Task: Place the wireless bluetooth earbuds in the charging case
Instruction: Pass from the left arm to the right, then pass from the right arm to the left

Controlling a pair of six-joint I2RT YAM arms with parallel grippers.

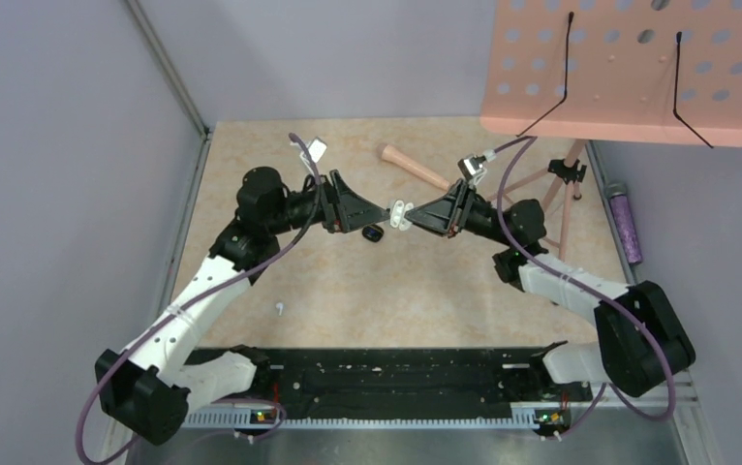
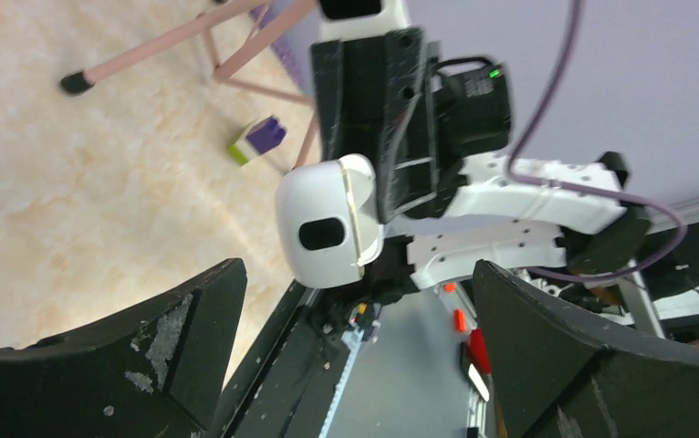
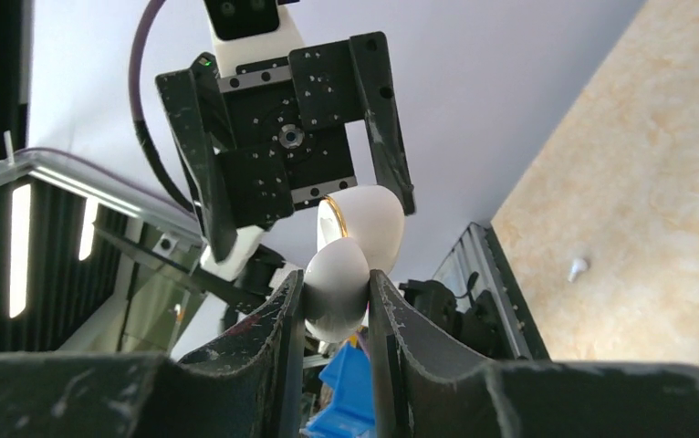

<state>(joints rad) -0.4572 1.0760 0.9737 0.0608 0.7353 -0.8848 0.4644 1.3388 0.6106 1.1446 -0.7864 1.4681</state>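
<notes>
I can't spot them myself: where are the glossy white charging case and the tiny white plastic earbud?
glossy white charging case [image 2: 328, 221]: left wrist view, middle of its rounded front.
tiny white plastic earbud [image 1: 278, 310]: top external view, its body.

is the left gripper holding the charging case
No, the left gripper stands wide open; only the right gripper pinches the charging case.

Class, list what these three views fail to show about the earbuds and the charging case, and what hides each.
- Inside of the charging case: right wrist view, covered by its own shell and the fingers of the right gripper; too small in the top view.
- A second earbud: only one earbud shows, on the table in the top view.
- Dark object below the case: top view, too small to identify.
</notes>
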